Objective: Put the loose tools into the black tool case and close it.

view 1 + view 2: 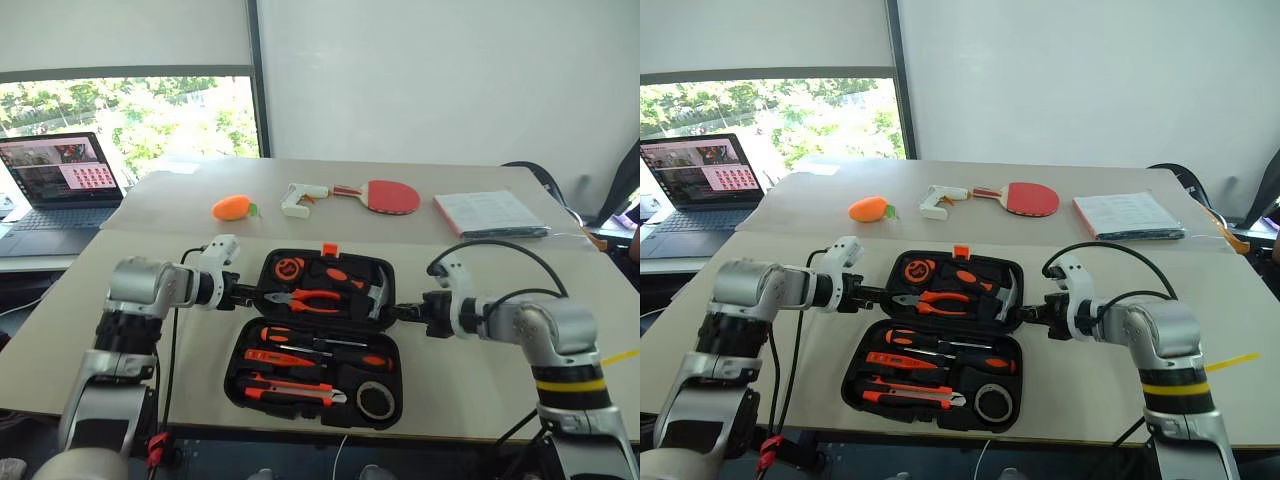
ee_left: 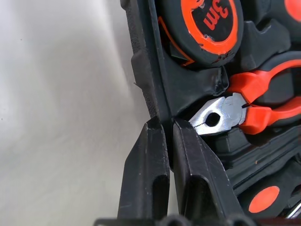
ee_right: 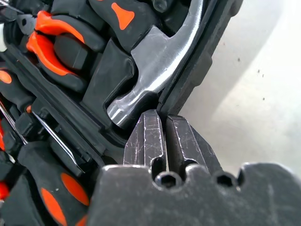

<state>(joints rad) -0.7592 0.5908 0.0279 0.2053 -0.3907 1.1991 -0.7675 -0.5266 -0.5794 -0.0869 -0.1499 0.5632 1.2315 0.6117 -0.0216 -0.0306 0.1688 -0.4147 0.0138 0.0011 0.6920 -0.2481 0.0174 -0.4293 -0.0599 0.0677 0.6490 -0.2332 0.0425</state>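
The flat black plastic clamshell tool case (image 1: 315,335) is lying open on the beige worktop (image 1: 480,270), its orange-and-black hand tools (image 1: 300,362) all sitting in their moulded slots, so the closing step is in hand. The left tool (image 2: 165,129) and right tool (image 3: 160,117) are each pinching the far half's side rim, nearly shut on it. Next I judge both needing to be swinging that half over evenly. The white glue gun (image 1: 298,198), red paddle (image 1: 385,195) and orange toy (image 1: 232,207) are lying well behind, blocking nothing
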